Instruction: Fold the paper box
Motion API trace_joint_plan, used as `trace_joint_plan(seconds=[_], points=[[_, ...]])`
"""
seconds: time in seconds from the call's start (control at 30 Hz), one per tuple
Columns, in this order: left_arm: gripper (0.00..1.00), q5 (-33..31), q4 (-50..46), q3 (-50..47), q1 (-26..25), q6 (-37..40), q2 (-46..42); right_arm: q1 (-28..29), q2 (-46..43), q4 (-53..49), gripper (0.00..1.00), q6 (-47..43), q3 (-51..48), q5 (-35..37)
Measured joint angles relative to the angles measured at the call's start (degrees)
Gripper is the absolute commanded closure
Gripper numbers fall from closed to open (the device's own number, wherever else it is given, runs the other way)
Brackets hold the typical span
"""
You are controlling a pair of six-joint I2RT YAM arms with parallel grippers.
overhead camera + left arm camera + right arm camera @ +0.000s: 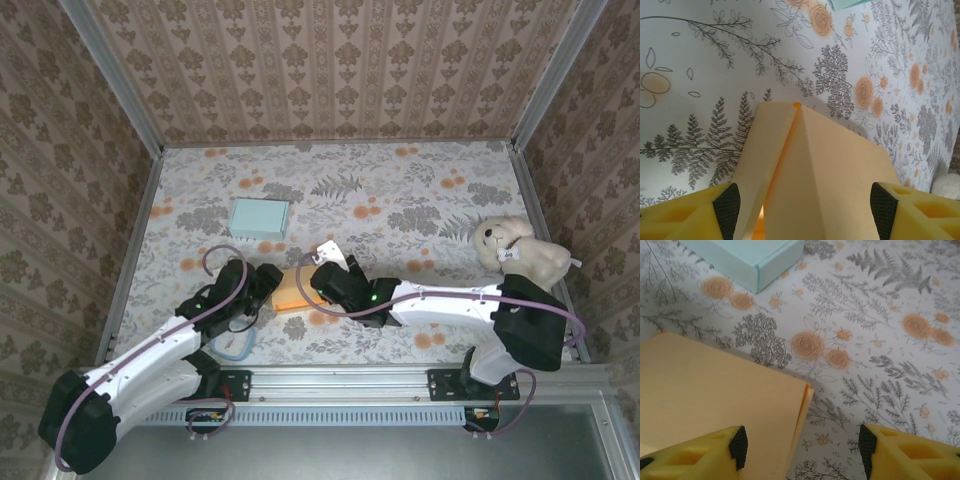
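**A:** Where is the paper box [290, 292]?

**B:** It lies on the table [400, 190], near the front edge and a little left of the middle, right between the two hands. It is pale orange, with a crease down its length and a narrow flap along one side.

**A:** And the left hand [805, 210]?

**B:** Its jaws stand wide, and the box fills the gap between them. The narrow flap runs just beside one pad. I cannot tell whether the pads press on the box.

**A:** The right hand [802, 447]?

**B:** It is also wide, and it holds nothing. One finger [737, 447] hangs over a corner of the box, the other over bare patterned table.

**A:** Anything else on the table?

**B:** A teal box [260, 218] lies farther back, apart from the orange one. A cream plush toy [520, 250] sits at the right edge, well apart from both.
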Motion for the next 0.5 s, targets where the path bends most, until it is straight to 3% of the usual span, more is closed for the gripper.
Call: trace_joint_plan(seconds=[0.5], points=[[0.27, 0.0, 2.4, -3.3, 0.0, 0.2, 3.8, 0.0, 3.0, 5.3, 0.36, 3.8, -4.7, -2.4]])
